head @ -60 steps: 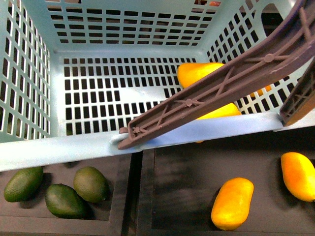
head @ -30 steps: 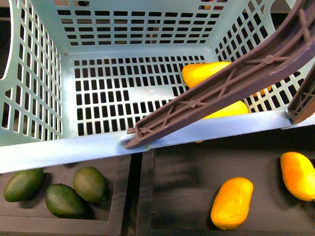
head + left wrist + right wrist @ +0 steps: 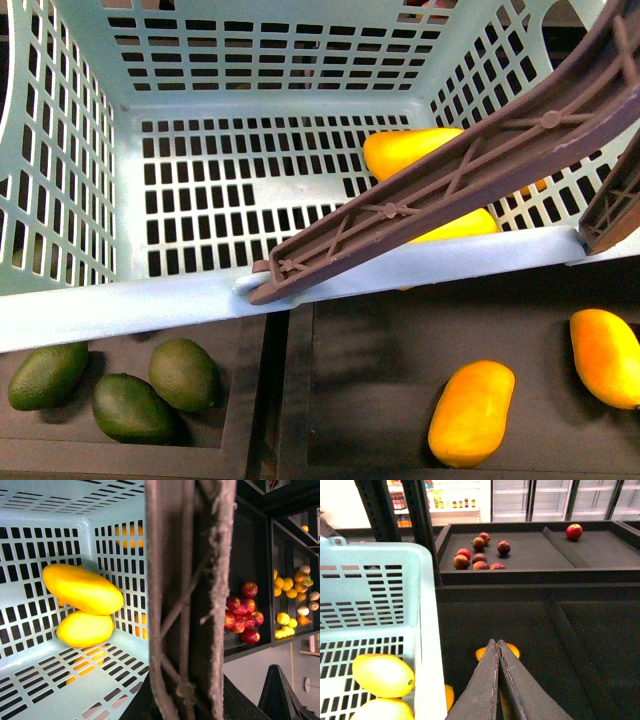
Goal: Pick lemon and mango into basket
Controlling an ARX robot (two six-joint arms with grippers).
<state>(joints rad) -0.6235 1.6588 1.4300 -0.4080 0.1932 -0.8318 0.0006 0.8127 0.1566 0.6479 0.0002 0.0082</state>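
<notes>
Two yellow fruits lie touching in the basket (image 3: 150,300) corner: the longer mango (image 3: 82,588) and a shorter one beside it, perhaps the lemon (image 3: 85,628), half hidden in the front view by a brown handle (image 3: 430,200). Only the right wrist view shows the right gripper (image 3: 497,647), clenched empty over the dark tray (image 3: 580,645). The left gripper appears in the left wrist view.
</notes>
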